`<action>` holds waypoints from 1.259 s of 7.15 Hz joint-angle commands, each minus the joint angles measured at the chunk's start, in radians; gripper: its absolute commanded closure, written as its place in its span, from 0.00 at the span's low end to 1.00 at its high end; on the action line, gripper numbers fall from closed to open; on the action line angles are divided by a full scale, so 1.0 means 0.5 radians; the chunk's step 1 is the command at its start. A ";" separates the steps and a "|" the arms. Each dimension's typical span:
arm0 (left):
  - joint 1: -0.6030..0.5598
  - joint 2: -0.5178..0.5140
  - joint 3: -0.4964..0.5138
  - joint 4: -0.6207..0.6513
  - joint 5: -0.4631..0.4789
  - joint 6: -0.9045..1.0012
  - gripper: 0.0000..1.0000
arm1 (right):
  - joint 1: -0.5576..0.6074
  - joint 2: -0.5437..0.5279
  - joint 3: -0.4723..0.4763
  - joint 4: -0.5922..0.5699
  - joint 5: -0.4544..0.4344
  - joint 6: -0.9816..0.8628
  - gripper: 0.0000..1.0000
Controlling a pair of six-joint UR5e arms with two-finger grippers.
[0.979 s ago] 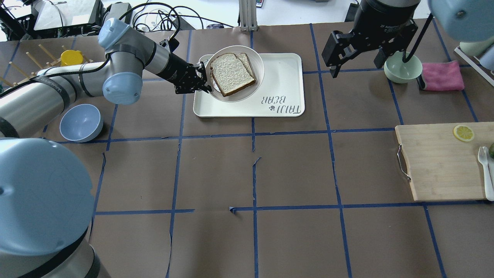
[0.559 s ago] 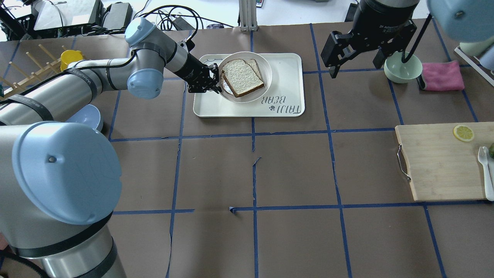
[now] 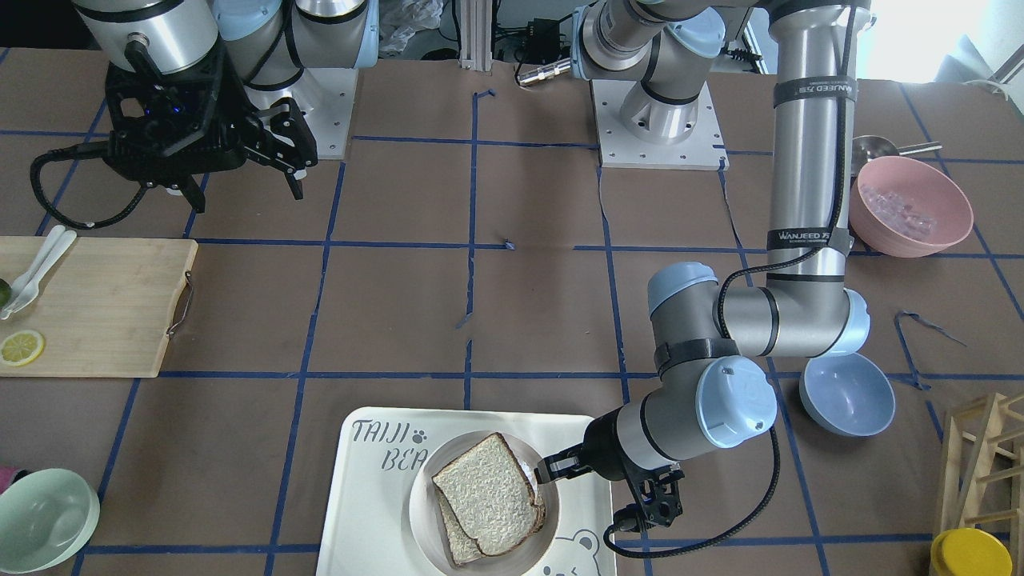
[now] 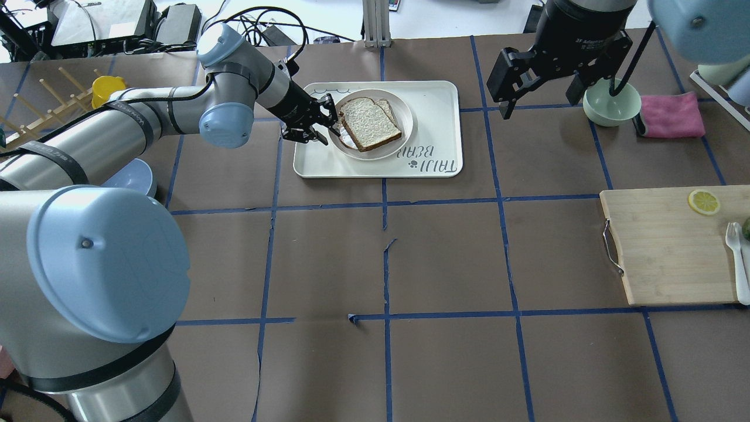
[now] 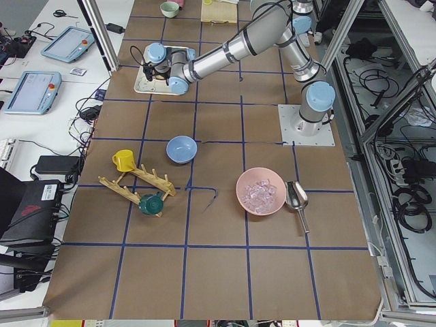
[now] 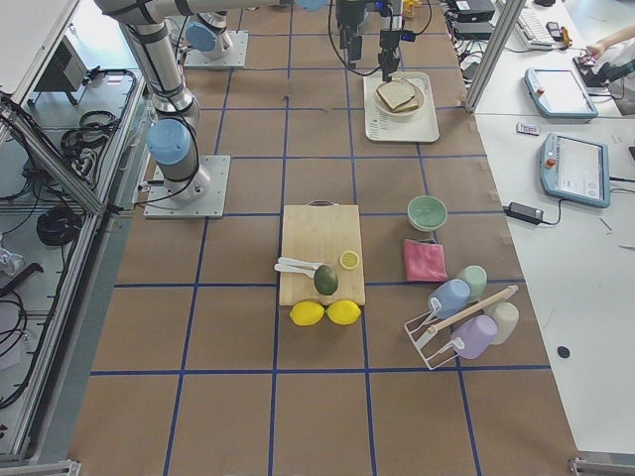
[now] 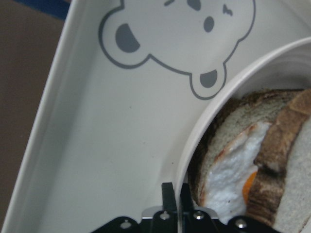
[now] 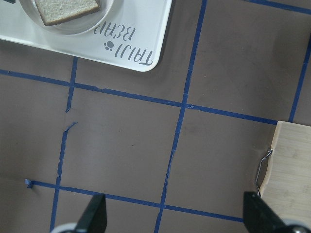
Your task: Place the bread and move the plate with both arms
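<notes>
The cream plate [image 4: 381,153] lies low on the bear-printed tray [image 4: 433,111]. The bread [image 4: 369,123] lies on it, on top of the slice with the fried egg [image 7: 228,179]. My left gripper [image 4: 328,124] is opening at the plate's left rim; the wrist view shows its fingers [image 7: 168,194] at the rim [image 7: 204,121]. The front view shows the same gripper [image 3: 546,472] beside the bread [image 3: 488,492]. My right gripper [image 4: 539,99] is open and empty, high above the table to the right of the tray, and the tray's corner [image 8: 146,29] shows in its wrist view.
A green bowl [image 4: 612,102] and a pink cloth [image 4: 671,114] lie at the back right. A cutting board [image 4: 668,246] with a lemon slice [image 4: 704,201] is at the right. A blue bowl [image 4: 126,176], a yellow cup [image 4: 105,88] and a wooden rack [image 4: 53,99] are at the left.
My left gripper carried the plate with the bread to the right and lowered it onto the tray. The right gripper has barely moved and stays open.
</notes>
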 commanded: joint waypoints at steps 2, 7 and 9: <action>-0.017 0.348 -0.026 -0.356 0.172 0.046 0.08 | 0.000 0.000 0.000 0.002 -0.001 0.000 0.00; -0.036 1.176 -0.063 -1.574 0.736 0.446 0.00 | -0.003 0.000 0.000 0.002 -0.004 0.003 0.00; -0.036 1.328 -0.084 -1.671 0.927 0.515 0.00 | -0.003 0.000 0.000 0.002 -0.004 0.003 0.00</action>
